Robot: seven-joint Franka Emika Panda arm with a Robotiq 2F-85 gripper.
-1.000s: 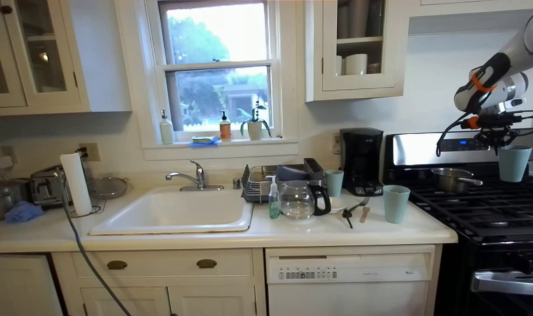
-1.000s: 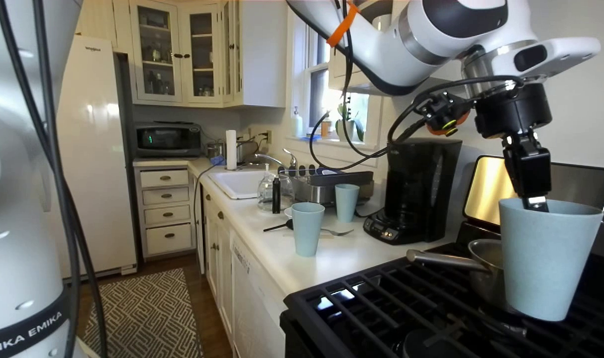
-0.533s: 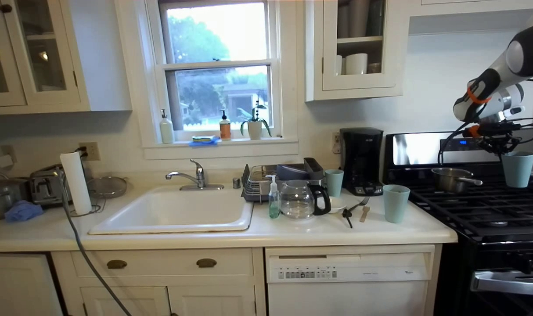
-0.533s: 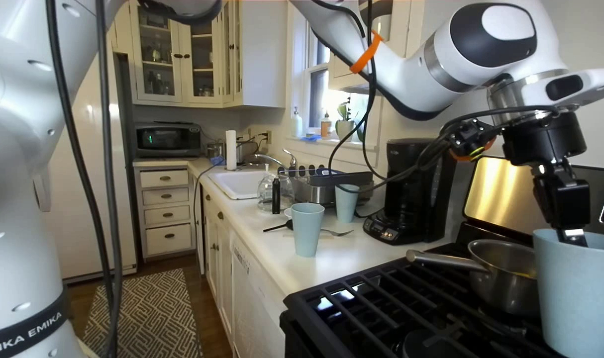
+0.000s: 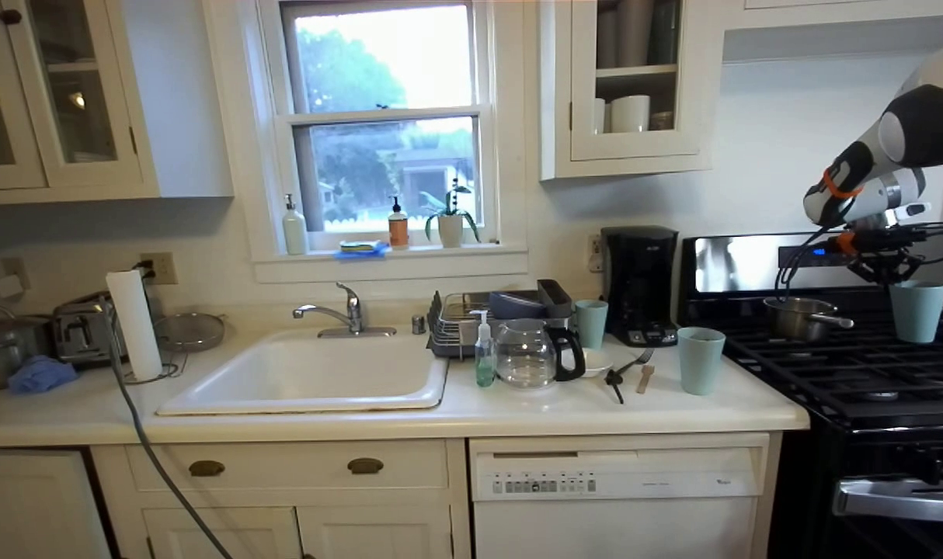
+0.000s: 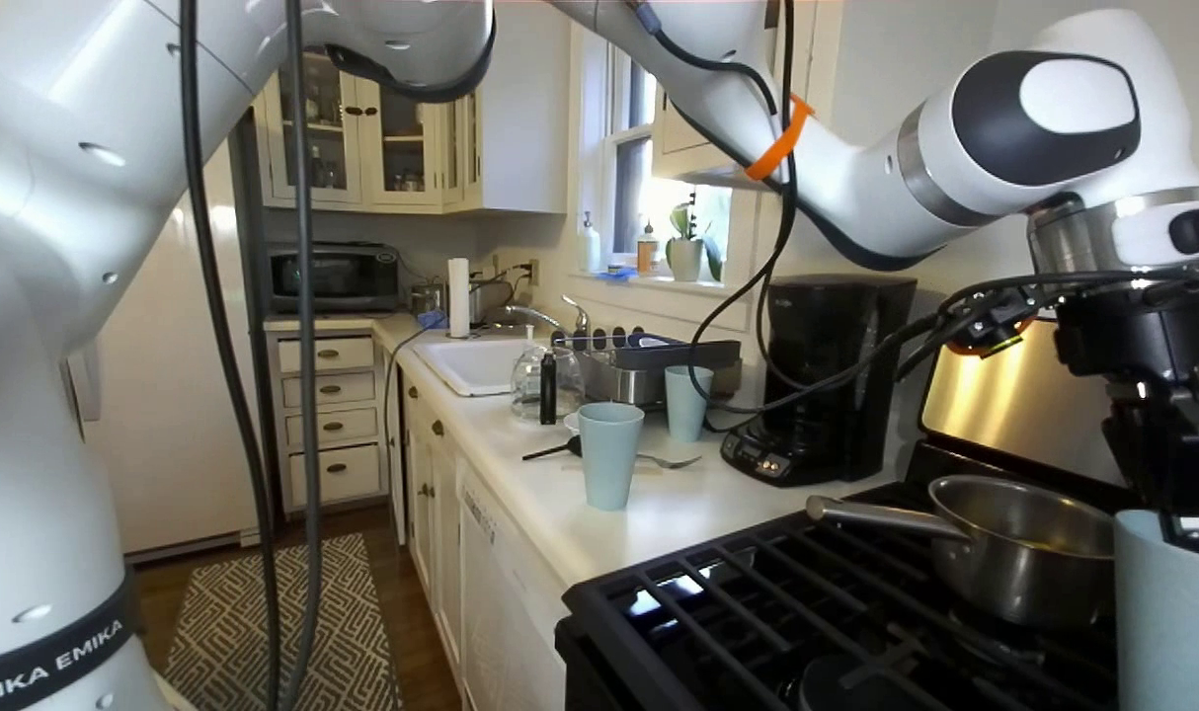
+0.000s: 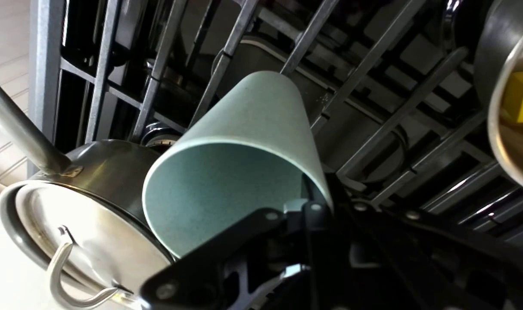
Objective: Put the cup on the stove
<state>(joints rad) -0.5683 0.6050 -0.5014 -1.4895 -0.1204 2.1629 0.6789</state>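
Cup (image 7: 248, 125) was low over stove (image 5: 844, 388), base contact unclear; gripper (image 7: 318, 193) pinched its wall at rim, jaws inside and out. Early release risked drop and topple. Narrow base across gaps in grate (image 7: 312, 34) risked tipping; sideways drift risked knocking lidded pot (image 7: 110, 168) nearby in wrist view.
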